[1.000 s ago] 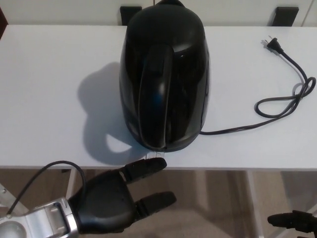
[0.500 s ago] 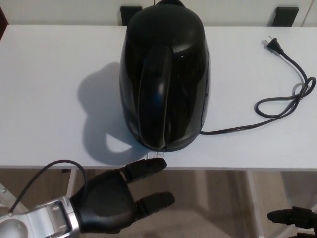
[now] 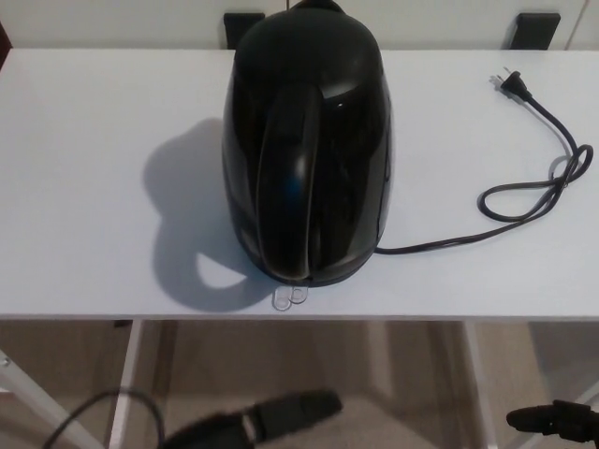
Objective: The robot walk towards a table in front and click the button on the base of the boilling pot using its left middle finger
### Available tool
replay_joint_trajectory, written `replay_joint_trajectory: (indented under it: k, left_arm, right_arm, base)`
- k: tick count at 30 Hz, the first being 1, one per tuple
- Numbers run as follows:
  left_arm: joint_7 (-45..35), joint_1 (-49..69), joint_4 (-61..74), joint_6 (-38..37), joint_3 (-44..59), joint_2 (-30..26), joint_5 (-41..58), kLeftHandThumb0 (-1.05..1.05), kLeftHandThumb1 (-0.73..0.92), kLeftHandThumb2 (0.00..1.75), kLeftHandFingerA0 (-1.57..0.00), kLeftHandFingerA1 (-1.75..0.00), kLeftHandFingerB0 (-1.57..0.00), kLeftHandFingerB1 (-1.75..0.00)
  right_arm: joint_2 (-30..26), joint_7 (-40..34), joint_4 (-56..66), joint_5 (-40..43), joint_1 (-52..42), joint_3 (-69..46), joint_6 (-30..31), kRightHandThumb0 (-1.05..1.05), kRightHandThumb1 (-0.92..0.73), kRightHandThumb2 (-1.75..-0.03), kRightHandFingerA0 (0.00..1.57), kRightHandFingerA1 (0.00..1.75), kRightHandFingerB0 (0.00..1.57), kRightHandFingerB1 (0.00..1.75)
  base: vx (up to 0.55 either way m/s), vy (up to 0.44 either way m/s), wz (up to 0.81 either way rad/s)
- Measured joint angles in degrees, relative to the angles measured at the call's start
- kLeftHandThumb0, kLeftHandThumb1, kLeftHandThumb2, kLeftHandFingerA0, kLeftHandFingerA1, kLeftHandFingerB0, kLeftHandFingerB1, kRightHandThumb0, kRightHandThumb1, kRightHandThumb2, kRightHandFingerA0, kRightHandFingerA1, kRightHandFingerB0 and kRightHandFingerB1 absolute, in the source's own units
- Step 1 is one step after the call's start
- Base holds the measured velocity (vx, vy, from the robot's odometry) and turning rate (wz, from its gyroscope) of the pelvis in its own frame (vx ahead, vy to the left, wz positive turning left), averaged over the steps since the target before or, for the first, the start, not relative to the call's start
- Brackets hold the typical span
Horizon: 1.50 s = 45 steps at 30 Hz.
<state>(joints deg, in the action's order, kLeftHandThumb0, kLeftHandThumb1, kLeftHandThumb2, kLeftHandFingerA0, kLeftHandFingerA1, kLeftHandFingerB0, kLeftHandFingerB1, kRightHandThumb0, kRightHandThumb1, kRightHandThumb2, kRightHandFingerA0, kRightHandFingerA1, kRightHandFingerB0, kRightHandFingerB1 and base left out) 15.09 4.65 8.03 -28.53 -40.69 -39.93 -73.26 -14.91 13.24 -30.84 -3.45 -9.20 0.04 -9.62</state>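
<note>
- The black boiling pot [image 3: 307, 150] stands upright on the white counter [image 3: 84, 140], in the upper middle of the frame, its handle running toward the near edge.
- The button [image 3: 290, 296] shows as a small clear tab poking out from the base at the pot's near side, just inside the counter's front edge, slightly left of the handle's foot.
- The left robot hand [image 3: 271, 419] sits low in the bottom centre-left of the frame, below the counter edge and well apart from the button; it is blurred, and whether its fingers are apart or together I cannot tell.
- The right robot hand [image 3: 552, 421] peeks in at the bottom right corner; its state cannot be told either.
- The power cord [image 3: 524, 192] trails from the base to the right, its plug [image 3: 513, 84] lying loose at the upper right.
- To do the press well, I judge the left robot hand should rise above counter height, line its middle finger over the tab, then push straight down without nudging the pot.
</note>
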Motion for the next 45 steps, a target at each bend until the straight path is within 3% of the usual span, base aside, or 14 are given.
replay_joint_trajectory:
  k: [3,4,5,6,7,8,9,10,11,12,16,24,45]
  left_arm:
    - [1.81,2.43,-3.92,0.03,-0.2,-0.37,-0.3,-0.5,0.65,0.77,-0.05,-0.31,-0.03,-0.22]
    - [2.15,3.04,-6.03,0.06,0.01,-0.33,-0.07,-0.42,0.72,0.65,-0.1,-0.27,-0.08,-0.2]
    - [2.21,3.46,-8.17,0.08,0.43,-0.31,0.29,-0.51,0.68,0.75,-0.08,-0.31,-0.06,-0.24]
    - [2.22,3.8,-10.59,0.08,1.04,-0.22,0.82,-0.28,0.64,1.1,0.0,-0.49,0.0,-0.48]
    - [2.22,3.87,-12.06,0.09,1.44,-0.08,1.25,-0.28,0.64,1.1,0.0,-0.49,0.0,-0.48]
    - [2.21,3.91,-14.79,0.1,2.16,0.27,2.21,-0.47,0.74,0.62,-0.12,-0.27,-0.06,-0.26]
    - [2.18,3.86,-17.64,0.08,2.96,0.93,3.12,-0.31,0.55,1.04,0.0,-0.47,0.0,-0.48]
    - [2.14,3.75,-19.44,0.08,3.47,1.47,3.78,-0.31,0.55,1.04,0.0,-0.47,0.0,-0.48]
    - [2.05,3.51,-22.63,0.04,4.46,2.47,4.97,-0.5,0.65,0.61,-0.23,-0.3,-0.13,-0.27]
    - [2.03,3.39,-23.7,0.0,4.85,2.83,5.4,-0.58,0.53,0.77,-0.19,-0.4,-0.09,-0.36]
    - [1.25,2.37,-31.89,-0.28,8.76,6.07,9.6,-0.57,0.46,0.73,-0.26,-0.41,-0.14,-0.38]
    - [-2.08,0.02,-42.59,-0.53,17.64,10.95,16.9,-0.6,0.46,0.74,-0.29,-0.42,-0.15,-0.38]
    - [-14.18,-4.55,-61.84,-0.49,38.49,17.23,35.77,-0.61,0.44,0.74,-0.32,-0.44,-0.17,-0.4]
  right_arm:
    - [-0.03,0.01,-0.12,-0.22,0.04,0.04,0.0,-0.22,-0.48,-0.54,0.82,0.55,0.64,0.5]
    - [-0.06,0.04,-0.2,-0.33,0.09,0.09,0.0,-0.22,-0.48,-0.54,0.83,0.55,0.64,0.5]
    - [-0.08,0.08,-0.28,-0.41,0.12,0.11,0.0,-0.23,-0.48,-0.54,0.83,0.55,0.65,0.5]
    - [-0.1,0.12,-0.39,-0.48,0.14,0.12,0.0,-0.23,-0.48,-0.54,0.83,0.55,0.65,0.5]
    - [-0.11,0.15,-0.41,-0.52,0.14,0.12,0.0,-0.23,-0.48,-0.54,0.83,0.55,0.65,0.5]
    - [-0.12,0.19,-0.43,-0.57,0.13,0.14,0.0,-0.23,-0.48,-0.54,0.83,0.55,0.65,0.5]
    - [-0.11,0.22,-0.44,-0.61,0.12,0.15,0.0,-0.24,-0.47,-0.53,0.83,0.55,0.66,0.5]
    - [-0.11,0.22,-0.44,-0.62,0.11,0.16,0.0,-0.24,-0.47,-0.53,0.83,0.55,0.66,0.5]
    - [-0.1,0.22,-0.43,-0.66,0.1,0.2,0.0,-0.24,-0.48,-0.54,0.82,0.55,0.65,0.49]
    - [-0.1,0.22,-0.43,-0.66,0.09,0.22,0.0,-0.22,-0.47,-0.54,0.82,0.55,0.65,0.5]
    - [0.03,0.23,-0.43,-0.69,0.09,0.39,0.0,-0.21,-0.47,-0.53,0.81,0.55,0.65,0.5]
    - [0.09,0.23,-0.41,-0.71,0.3,0.73,0.01,-0.23,-0.48,-0.53,0.81,0.54,0.64,0.5]
    - [0.09,0.19,-1.37,-0.92,1.37,1.09,0.31,-0.23,-0.47,-0.53,0.79,0.55,0.64,0.5]
  base:
    - [0.0,0.0,0.0]
    - [0.0,0.0,0.0]
    - [0.0,0.0,0.0]
    - [0.0,0.0,0.0]
    - [0.0,0.0,0.0]
    - [0.0,0.0,0.0]
    - [0.0,0.0,0.0]
    - [0.0,0.0,0.0]
    - [0.0,0.0,0.0]
    - [0.0,0.0,0.0]
    - [0.0,0.0,0.0]
    - [0.0,0.0,0.0]
    - [0.0,0.0,0.0]
